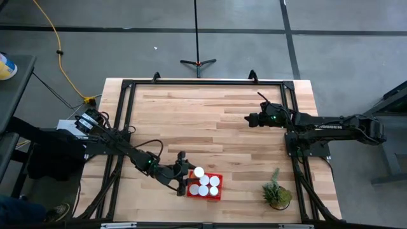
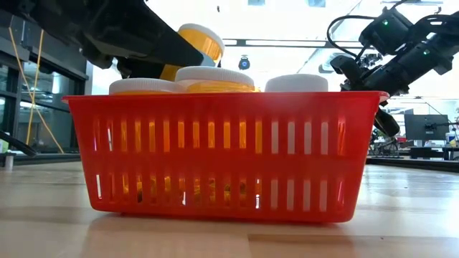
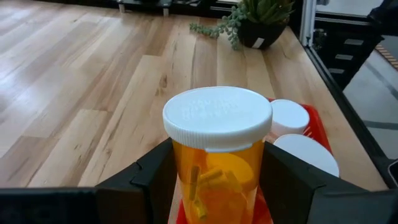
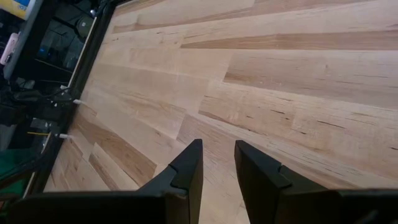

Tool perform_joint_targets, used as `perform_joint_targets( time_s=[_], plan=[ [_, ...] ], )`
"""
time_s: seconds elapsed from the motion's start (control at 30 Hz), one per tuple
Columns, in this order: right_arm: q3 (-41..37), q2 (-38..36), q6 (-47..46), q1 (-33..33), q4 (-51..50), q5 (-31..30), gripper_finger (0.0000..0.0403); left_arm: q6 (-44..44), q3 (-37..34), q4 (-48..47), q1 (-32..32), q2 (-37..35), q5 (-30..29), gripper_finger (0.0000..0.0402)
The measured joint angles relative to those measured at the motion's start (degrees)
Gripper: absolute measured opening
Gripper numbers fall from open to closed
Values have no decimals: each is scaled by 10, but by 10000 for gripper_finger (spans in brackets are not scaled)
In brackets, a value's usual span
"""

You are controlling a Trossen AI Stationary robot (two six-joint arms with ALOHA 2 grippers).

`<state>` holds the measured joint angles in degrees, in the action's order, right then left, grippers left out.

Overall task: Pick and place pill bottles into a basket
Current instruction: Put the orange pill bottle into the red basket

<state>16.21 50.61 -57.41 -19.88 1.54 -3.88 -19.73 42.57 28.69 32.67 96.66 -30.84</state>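
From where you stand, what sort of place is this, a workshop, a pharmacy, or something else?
Probably a robotics lab or test bay, not a pharmacy: a wooden table in a black frame, bare concrete floor with a yellow cable, and a monitor under ceiling strip lights behind it.

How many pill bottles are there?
6. Five pill bottles stand in the red basket, white caps showing from above. The sixth pill bottle is gripped by the left gripper over the basket's edge. None seem hidden.
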Motion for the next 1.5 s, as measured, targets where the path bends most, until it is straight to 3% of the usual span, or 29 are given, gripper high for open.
perform_joint_targets(
  time_s=[1.5],
  plan=[
    [0, 0, 45, 0, 31, -4, 84, -1, 0, 25, 3, 39, 20, 234]
  ],
)
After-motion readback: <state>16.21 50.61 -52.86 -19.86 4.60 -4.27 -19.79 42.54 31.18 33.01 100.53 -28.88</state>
